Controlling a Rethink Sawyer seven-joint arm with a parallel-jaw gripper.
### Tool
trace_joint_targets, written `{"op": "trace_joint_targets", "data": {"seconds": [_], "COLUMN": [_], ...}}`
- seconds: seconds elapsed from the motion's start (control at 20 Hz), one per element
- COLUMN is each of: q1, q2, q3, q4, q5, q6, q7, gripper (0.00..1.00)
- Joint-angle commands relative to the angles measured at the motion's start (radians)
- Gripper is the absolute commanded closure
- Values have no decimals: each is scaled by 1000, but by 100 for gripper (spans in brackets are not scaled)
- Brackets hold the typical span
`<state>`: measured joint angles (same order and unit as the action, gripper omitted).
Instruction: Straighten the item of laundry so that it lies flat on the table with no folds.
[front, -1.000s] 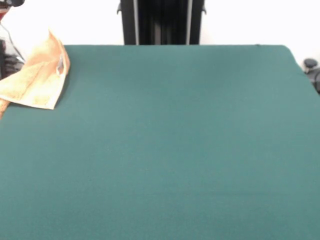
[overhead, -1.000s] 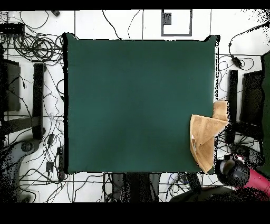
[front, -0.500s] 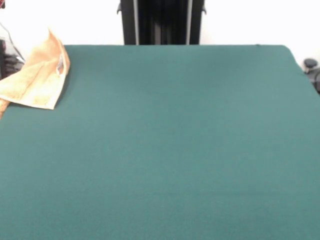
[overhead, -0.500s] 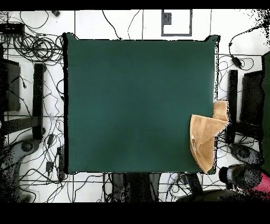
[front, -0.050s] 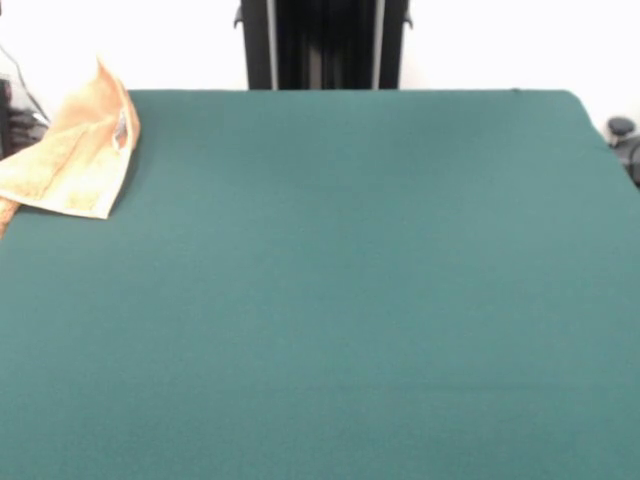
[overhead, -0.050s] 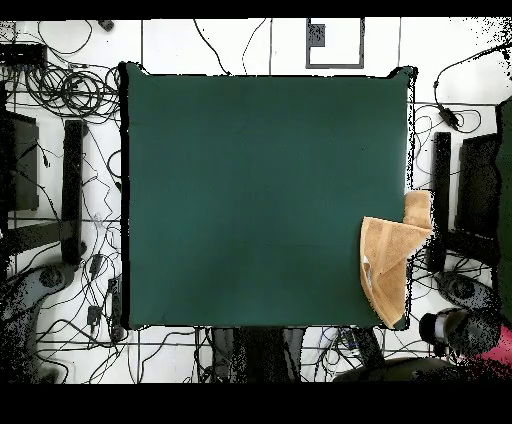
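Towel (front, -0.050s: 75, 150) first: sits at the very edge of the bench (front, -0.050s: 350, 280), in the front view at the far left corner, and is well short of flat. Lies doubled over itself, with one flap folded across the rest so that a slanting edge runs down to a pointed lower corner. Rises to a peak at the far end and shows a small white tag (front, -0.050s: 120, 130) near the fold. Spills partly past the bench's side at the picture's left edge. From overhead, shows as a tan wedge (overhead, -0.050s: 388, 265) at the right edge of the green bench (overhead, -0.050s: 250, 200), nearer the bottom corner than the top. Has a paler flap reaching out beyond the edge over the floor, and narrows to a point close to the bottom right corner. Leaves the rest of the green cloth bare in both views. As for the end effector (overhead, -0.050s: 447, 328): appears only overhead, as a dark grey rounded shape off the bench's bottom right corner, just beyond the towel's tip and apart from it. Joins a red stretch of arm (overhead, -0.050s: 495, 345) running off toward the right. Cannot tell whether spread or pressed together; holds nothing that can be seen. Around the bench: tangled cables (overhead, -0.050s: 70, 90) on a white floor at the left, and a dark upright bar (overhead, -0.050s: 72, 190) on that side.
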<state>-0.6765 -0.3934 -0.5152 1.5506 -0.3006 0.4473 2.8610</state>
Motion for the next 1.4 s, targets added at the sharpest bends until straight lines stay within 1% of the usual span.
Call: {"op": "trace_joint_targets", "data": {"seconds": [0.05,0.15,0.25,0.45,0.5,0.7,0.95,1.25,1.4], "q1": [58,75,72,-34,-42,-63,-76,-87,-75], "q2": [146,173,183,155,156,140,115,9,-14], "q3": [96,84,84,163,158,144,150,187,190], "q4": [-24,-25,-20,35,36,38,47,103,115], "q5": [63,75,76,36,17,-28,-35,-2,13], "q6": [-8,-25,-49,-200,-224,-221,-192,-87,-56], "q7": [115,149,146,54,42,-19,-42,-69,-61], "gripper": [0,0,0,0,0,0,0,0,0]}}
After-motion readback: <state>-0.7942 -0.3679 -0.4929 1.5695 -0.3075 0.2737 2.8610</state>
